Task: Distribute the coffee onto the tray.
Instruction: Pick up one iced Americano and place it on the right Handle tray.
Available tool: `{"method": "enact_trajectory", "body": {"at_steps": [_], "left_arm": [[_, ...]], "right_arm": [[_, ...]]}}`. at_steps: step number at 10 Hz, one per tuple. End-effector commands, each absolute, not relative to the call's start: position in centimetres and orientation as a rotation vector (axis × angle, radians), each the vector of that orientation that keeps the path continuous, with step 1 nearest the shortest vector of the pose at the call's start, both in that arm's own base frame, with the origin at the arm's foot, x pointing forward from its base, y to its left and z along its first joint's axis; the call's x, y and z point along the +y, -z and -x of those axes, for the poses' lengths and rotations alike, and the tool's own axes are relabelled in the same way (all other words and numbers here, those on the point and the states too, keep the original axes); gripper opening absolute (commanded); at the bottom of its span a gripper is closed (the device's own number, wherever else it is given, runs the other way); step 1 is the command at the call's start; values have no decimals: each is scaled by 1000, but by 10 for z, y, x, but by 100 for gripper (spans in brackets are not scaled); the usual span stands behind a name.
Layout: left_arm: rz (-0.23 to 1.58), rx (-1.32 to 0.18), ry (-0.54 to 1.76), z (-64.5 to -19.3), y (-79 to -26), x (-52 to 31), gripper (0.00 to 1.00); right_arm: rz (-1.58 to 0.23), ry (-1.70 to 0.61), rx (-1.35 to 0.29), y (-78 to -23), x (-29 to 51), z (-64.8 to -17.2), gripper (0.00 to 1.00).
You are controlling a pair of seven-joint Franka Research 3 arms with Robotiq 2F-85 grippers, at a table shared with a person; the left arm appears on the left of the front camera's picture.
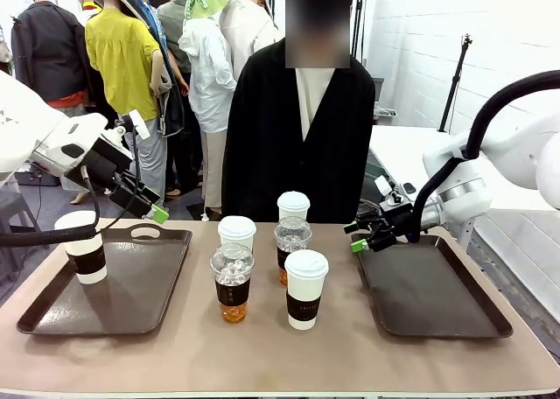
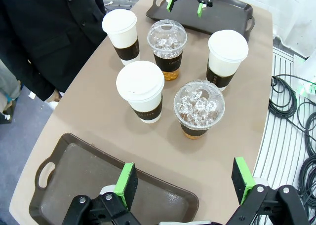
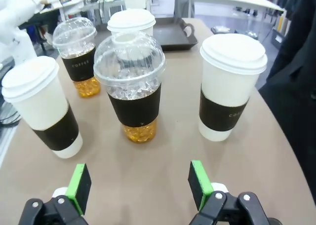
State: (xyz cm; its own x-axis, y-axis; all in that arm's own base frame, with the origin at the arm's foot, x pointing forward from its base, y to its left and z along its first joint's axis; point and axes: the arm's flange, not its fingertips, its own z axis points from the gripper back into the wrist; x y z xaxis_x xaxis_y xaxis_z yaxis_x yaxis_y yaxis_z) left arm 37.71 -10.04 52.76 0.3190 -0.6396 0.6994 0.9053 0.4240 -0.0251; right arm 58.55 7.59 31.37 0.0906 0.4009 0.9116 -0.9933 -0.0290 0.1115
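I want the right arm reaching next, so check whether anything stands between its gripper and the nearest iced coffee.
Nothing visible does. The open right gripper faces the dome-lidded iced coffee across bare tabletop. Two white-lidded paper cups flank it, off the line.

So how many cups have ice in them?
2. The near iced cup stands at the front left of the bunch on the table; the far iced cup is behind it, among the white-lidded cups. None looks hidden.
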Motion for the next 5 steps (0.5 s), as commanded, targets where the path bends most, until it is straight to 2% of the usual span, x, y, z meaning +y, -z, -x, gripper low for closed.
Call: {"method": "enact_trajectory", "body": {"at_steps": [1, 5], "left_arm": [[480, -689, 1079, -379, -525, -99, 100], [480, -689, 1079, -379, -525, -99, 100]], "right_arm": [[-1021, -1334, -862, -308, 82, -594, 100], [-1007, -1330, -811, -306, 80, -590, 100]]}}
